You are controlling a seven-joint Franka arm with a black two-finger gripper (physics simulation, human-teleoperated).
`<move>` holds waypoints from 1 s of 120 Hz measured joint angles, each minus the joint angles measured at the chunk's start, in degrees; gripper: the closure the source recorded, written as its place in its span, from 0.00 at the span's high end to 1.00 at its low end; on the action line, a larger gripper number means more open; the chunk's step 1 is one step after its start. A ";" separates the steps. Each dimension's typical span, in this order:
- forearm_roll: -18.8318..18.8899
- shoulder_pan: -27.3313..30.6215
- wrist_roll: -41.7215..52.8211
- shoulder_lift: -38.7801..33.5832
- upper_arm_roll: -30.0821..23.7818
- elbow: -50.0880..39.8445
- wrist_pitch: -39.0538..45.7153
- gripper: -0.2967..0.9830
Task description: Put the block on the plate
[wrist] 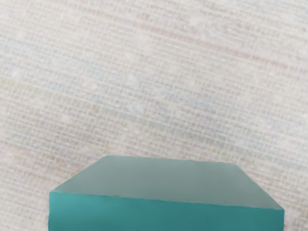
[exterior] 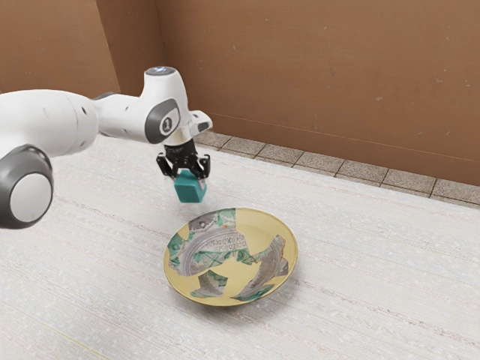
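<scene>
A: Which parts are hidden or cut off?

B: In the exterior view, the arm (exterior: 49, 120) is cut off at the exterior view's left. The teal block (exterior: 190, 193) has its upper portion partly covered by the gripper (exterior: 190, 175). The underside of the plate (exterior: 264, 223) is concealed by its own bowl, and the small lettering near its middle is too fine to read. In the wrist view, the block is cropped by the frame; a greyish face and part of a teal face are visible.

A: And the state of the jaws?

B: Clamped on the block, one finger against each of two opposite sides.

A: Where, then, does the block lie relative to the plate?

B: Off it, near the rim, on the arm's side. It is slightly tilted in the exterior view. Its exact height relative to the pale, streaked table (exterior: 382, 277) cannot be read.

A: State the counts.

B: One arm, one gripper with two fingers, one block and one plate. The plate bears several patterned fragments set in yellow; their edges run together, so no firm number is given. Behind the table runs one strip of tiles (exterior: 319, 162), partly cut off by the frame, at the foot of a brown wall (exterior: 315, 67). A single numeral, 1, marks a dark patch on the arm.
</scene>
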 joint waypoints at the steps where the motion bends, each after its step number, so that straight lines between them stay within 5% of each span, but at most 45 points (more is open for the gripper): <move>1: -0.01 -0.08 -0.02 -0.47 -0.09 -0.35 0.01 0.49; 29: -0.19 -7.37 -0.55 -11.56 -1.66 -13.17 0.18 0.51; 56: -0.48 -11.54 -0.91 -14.59 -4.18 -20.73 0.34 0.51; 84: -1.23 -12.08 -0.81 -14.78 -4.57 -21.56 0.27 0.67; 120: -0.89 -10.68 2.71 -24.13 -4.53 -16.14 -7.87 0.74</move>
